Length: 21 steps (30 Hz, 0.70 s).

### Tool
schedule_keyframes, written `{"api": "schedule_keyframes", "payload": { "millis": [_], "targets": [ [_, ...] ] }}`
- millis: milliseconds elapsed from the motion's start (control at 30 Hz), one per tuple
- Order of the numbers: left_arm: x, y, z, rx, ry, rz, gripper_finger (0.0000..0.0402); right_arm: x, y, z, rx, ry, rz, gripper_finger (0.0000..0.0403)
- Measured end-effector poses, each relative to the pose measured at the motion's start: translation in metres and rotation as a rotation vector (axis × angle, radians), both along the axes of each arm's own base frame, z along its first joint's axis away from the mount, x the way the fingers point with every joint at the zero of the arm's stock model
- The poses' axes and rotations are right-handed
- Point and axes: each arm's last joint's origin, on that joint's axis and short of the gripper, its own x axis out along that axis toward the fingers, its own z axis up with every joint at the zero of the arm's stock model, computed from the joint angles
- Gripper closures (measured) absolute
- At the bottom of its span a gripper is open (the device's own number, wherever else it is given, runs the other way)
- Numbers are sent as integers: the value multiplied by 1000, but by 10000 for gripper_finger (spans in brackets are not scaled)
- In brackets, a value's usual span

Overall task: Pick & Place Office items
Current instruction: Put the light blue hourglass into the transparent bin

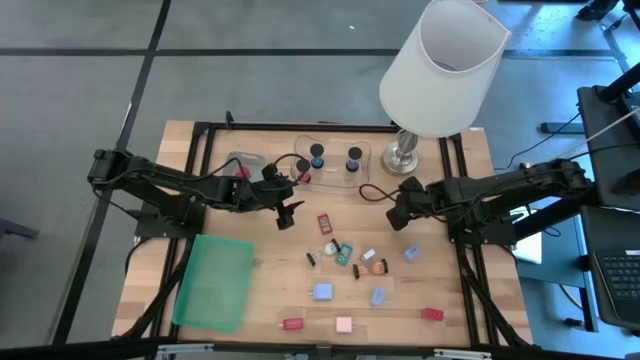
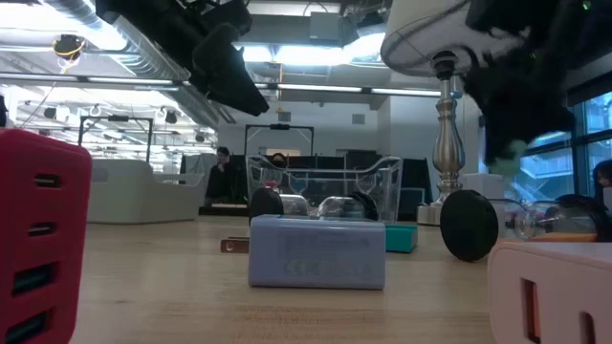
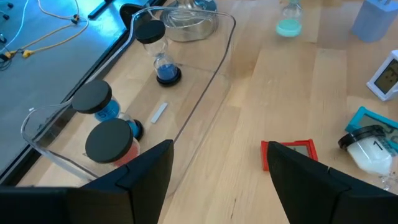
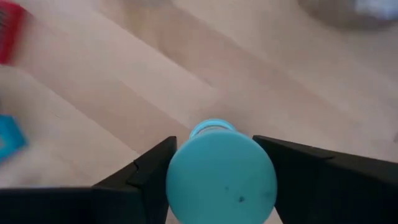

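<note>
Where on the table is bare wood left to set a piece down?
Bare wood lies left of the flat green lid, and between the lid and the red block. Behind the clear tray, only a thin strip. Crowded: the scatter around the blue block, and under the right claw, closed around a teal-capped piece.

A pale wooden worktop [image 1: 260,310] carries a clear tray [image 1: 335,165] beside the left gripper [image 1: 288,198], a green lid [image 1: 215,282], a lamp [image 1: 404,152] and scattered office items [image 1: 350,262].
</note>
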Motion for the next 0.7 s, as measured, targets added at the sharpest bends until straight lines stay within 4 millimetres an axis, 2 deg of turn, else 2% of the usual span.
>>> {"api": "schedule_keyframes", "payload": {
  "millis": [267, 367, 500, 700],
  "targets": [
    [0, 0, 0, 0, 1, 0, 146, 25, -1, 75, -198, -215, 108, 205],
    [0, 0, 0, 0, 1, 0, 146, 34, -3, 97, -261, -290, 144, 203],
    [0, 0, 0, -4, -1, 3, 146, 51, -9, 106, -304, -367, 195, 184],
    [0, 0, 0, -18, -10, 16, 146, 77, -25, 92, -327, -343, 226, 201]
  ]
}}
